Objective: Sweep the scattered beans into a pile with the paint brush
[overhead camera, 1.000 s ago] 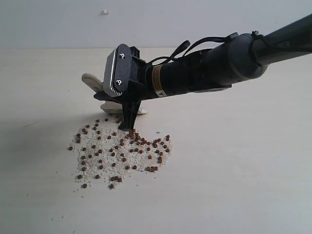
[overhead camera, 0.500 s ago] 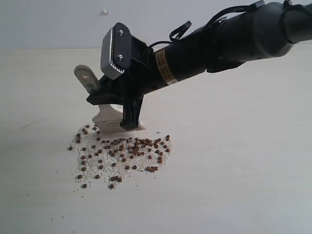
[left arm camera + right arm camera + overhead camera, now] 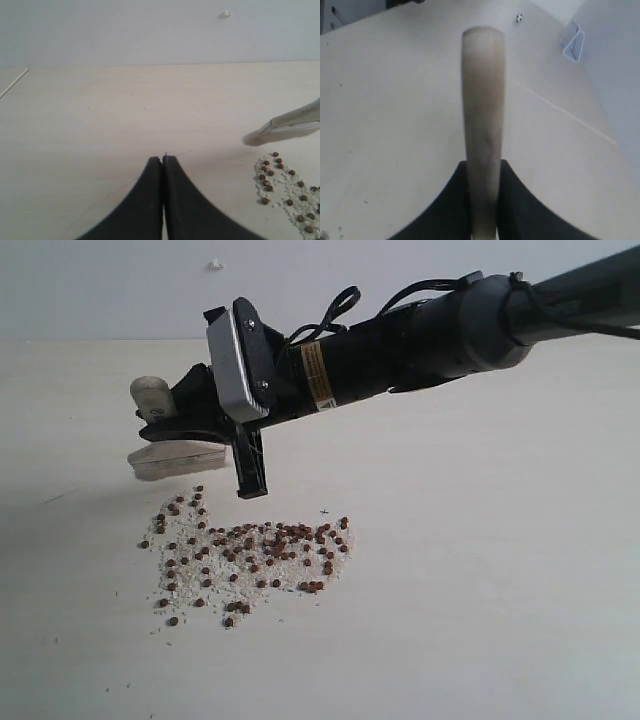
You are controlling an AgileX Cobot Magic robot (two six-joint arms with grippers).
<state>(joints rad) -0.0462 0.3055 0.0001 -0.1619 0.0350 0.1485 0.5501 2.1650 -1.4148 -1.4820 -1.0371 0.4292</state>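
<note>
The beans (image 3: 250, 555) lie in a loose reddish-brown patch with whitish crumbs on the pale table, denser along the far edge. My right gripper (image 3: 205, 445) reaches across from the right and is shut on the paint brush (image 3: 165, 462). The brush hangs in the air just beyond and left of the patch, bristles off the table. In the right wrist view the pale handle (image 3: 482, 90) sticks out between the fingers of that gripper (image 3: 483, 162). My left gripper (image 3: 163, 158) is shut and empty, left of the brush bristles (image 3: 257, 139) and the beans (image 3: 285, 187).
The pale tabletop (image 3: 480, 570) stretches bare around the patch. A small white speck (image 3: 215, 264) sits on the grey back wall. The right wrist view shows a white mesh object (image 3: 575, 44) far off beyond the table.
The right gripper has lifted the brush off the table and carried it left and back from the patch. The beans' far edge was pushed into a denser row.
</note>
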